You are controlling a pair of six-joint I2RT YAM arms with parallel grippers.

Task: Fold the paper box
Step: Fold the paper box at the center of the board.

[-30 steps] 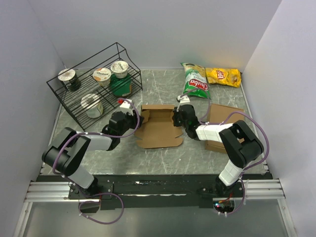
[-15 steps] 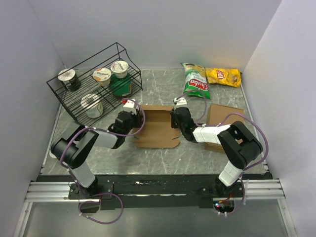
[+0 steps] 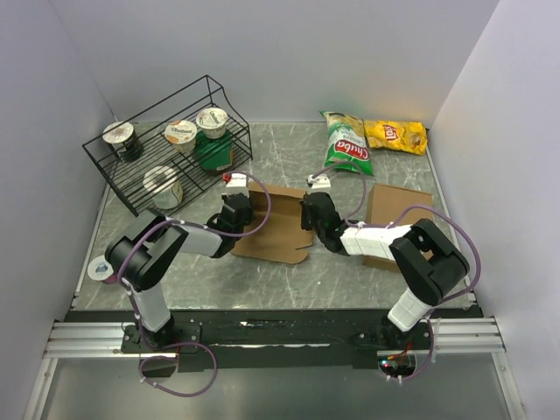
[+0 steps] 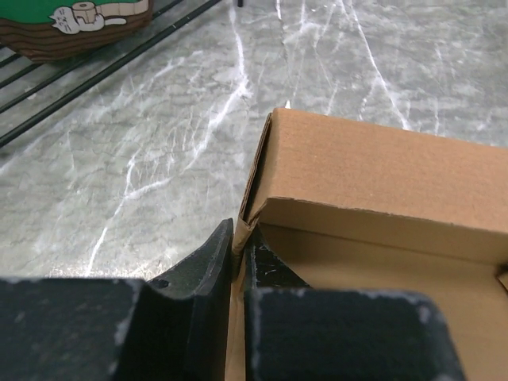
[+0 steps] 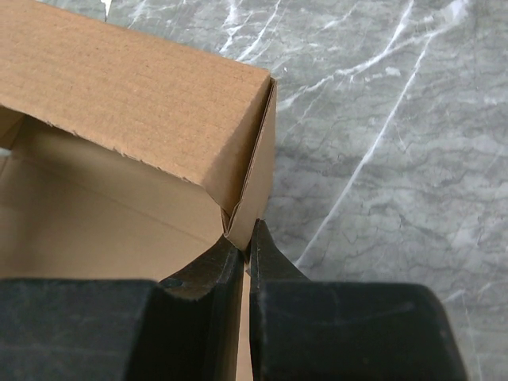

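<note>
Top external view puts the paper box in the middle of the counter, between both arms. Its left tool is pinched almost shut on the box's left wall near a corner, and the right tool is clamped tight on the right wall's corner. Card this thin is probably light and creases or tears easily, so gripping beside the folds seems wisest.

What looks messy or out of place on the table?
A small white round thing sits alone by the left edge of the table, far from the cups in the wire rack. Nothing looks spilled or torn.
</note>
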